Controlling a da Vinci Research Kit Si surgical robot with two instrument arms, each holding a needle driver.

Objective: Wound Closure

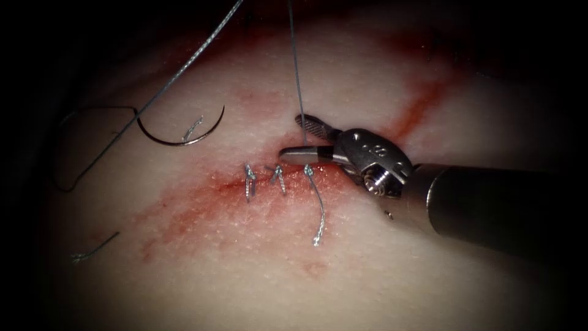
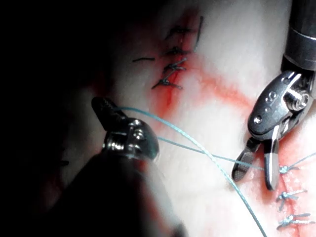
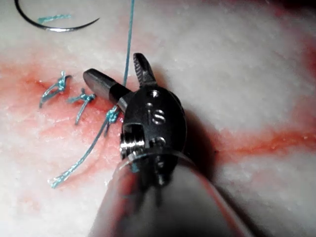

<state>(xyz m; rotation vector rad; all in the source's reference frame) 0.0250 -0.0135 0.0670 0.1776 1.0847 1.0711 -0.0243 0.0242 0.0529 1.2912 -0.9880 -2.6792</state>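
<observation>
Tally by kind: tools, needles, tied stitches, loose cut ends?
Tools: 2 (left tool shut on the thread; right tool open, holding nothing)
Needles: 1 (needle loose on the tissue, not in it)
Tied stitches: 3
Loose cut ends: 2
Total: 8

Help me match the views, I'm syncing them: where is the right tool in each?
Endoscope: right tool enters from the right, jaws open around the thread.
Left wrist: right tool, open jaws astride the thread.
Right wrist: right tool, jaws astride that thread.
Shared landmark: long-tailed knot beside the jaws.
</observation>
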